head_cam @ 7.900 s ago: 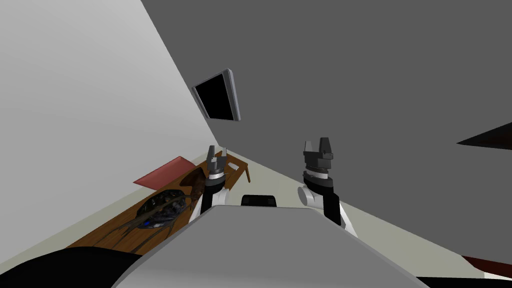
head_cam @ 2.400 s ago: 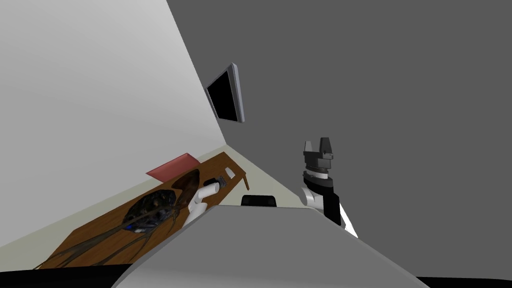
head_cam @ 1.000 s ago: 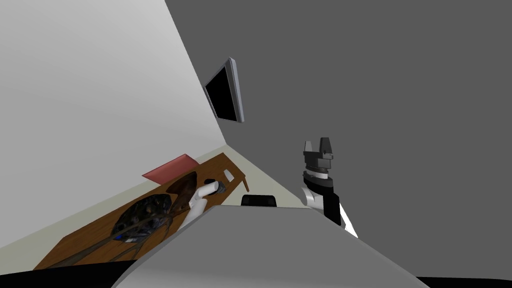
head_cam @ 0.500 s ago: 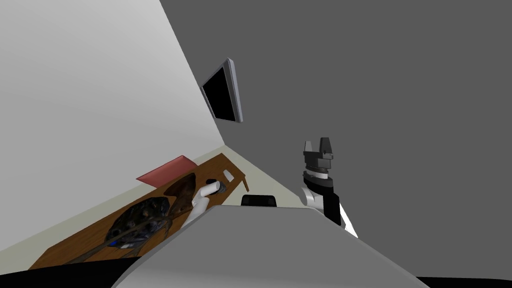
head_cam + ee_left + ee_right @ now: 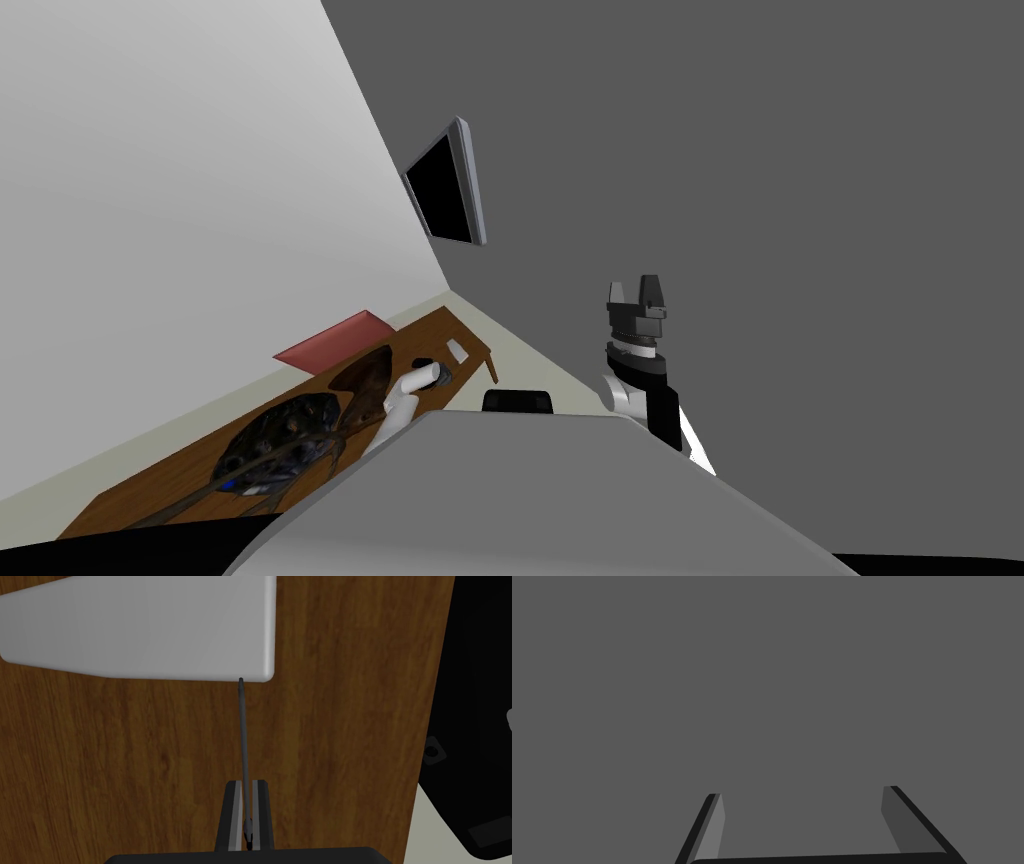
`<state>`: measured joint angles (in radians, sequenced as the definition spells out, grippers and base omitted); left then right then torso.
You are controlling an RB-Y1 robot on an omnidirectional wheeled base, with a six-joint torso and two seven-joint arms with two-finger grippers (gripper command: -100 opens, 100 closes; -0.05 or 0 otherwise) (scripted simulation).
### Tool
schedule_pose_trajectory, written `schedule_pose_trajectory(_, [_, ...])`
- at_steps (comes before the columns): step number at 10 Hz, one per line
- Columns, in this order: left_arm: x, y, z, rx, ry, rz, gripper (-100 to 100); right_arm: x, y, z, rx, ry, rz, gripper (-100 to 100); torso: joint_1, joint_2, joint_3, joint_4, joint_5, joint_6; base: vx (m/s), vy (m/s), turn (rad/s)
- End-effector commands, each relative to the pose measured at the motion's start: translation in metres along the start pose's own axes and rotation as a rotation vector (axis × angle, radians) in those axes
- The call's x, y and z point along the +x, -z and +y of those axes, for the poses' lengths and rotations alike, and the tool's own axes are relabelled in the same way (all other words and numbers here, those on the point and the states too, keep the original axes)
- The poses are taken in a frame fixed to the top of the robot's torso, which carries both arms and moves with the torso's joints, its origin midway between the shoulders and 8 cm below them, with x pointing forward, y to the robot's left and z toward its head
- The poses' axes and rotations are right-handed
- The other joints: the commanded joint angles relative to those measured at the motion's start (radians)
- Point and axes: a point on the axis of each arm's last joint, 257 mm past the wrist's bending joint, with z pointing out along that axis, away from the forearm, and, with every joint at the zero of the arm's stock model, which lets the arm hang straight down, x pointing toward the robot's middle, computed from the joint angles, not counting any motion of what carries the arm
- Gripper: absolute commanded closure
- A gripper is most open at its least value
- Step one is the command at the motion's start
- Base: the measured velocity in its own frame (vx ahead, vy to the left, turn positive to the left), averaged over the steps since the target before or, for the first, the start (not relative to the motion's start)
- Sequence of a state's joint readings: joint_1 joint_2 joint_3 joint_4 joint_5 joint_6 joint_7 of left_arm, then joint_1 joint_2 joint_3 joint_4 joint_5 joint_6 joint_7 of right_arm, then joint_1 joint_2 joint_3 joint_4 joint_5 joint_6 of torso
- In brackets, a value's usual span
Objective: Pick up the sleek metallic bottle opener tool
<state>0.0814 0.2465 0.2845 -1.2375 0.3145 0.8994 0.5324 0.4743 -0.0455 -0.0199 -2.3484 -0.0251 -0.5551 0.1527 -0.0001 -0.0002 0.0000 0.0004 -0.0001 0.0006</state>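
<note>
The bottle opener [image 5: 243, 726] is a thin dark grey metal strip seen edge-on, lying on the brown wooden table [image 5: 125, 766]. My left gripper [image 5: 246, 783] is shut on its near end, with both fingers pressed against its sides. Its far tip reaches the corner of a flat white object [image 5: 150, 626]. In the head view my left gripper [image 5: 443, 374] is low over the table's far end [image 5: 470, 340]. My right gripper [image 5: 636, 290] is raised to the right, away from the table, and its fingers [image 5: 714, 821] stand open with nothing between them.
A black object [image 5: 475, 701] lies beyond the table's edge, beside the left gripper. On the table are a dark tangled plant-like object [image 5: 280, 440] and a brown one [image 5: 365, 375], with a red flat thing [image 5: 330, 340] behind. A dark screen [image 5: 445, 195] hangs on the wall.
My left gripper has closed from wide open onto the opener. The head view shifted slightly over the last second, my own move. The right arm has not moved.
</note>
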Motion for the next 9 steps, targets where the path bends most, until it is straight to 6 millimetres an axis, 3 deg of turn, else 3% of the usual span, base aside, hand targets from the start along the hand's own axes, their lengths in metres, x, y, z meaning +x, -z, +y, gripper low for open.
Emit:
schedule_pose_trajectory(1, [0.000,0.000,0.000,0.000,0.000,0.000,0,0.000,0.000,0.000,0.000,0.000,0.000,0,0.000,0.000,0.000,0.000,0.000,0.000,0.000,0.000,0.000])
schedule_pose_trajectory(2, [0.001,0.005,-0.003,0.003,-0.011,0.005,100,0.000,0.000,0.000,0.000,0.000,0.000,0,0.000,0.000,0.000,0.000,0.000,0.000,0.015,-0.017,0.096])
schedule_pose_trajectory(8, [0.000,0.020,-0.004,-0.003,-0.041,0.014,100,0.000,0.000,0.000,0.000,0.000,0.000,0,-0.002,-0.002,-0.001,-0.001,0.000,0.000,0.028,-0.027,0.071])
schedule_pose_trajectory(9, [0.000,0.020,-0.003,-0.003,-0.042,0.014,0,0.000,0.000,0.000,0.000,0.000,0.000,0,0.000,-0.002,-0.001,-0.001,0.001,0.001,0.000,0.000,0.000])
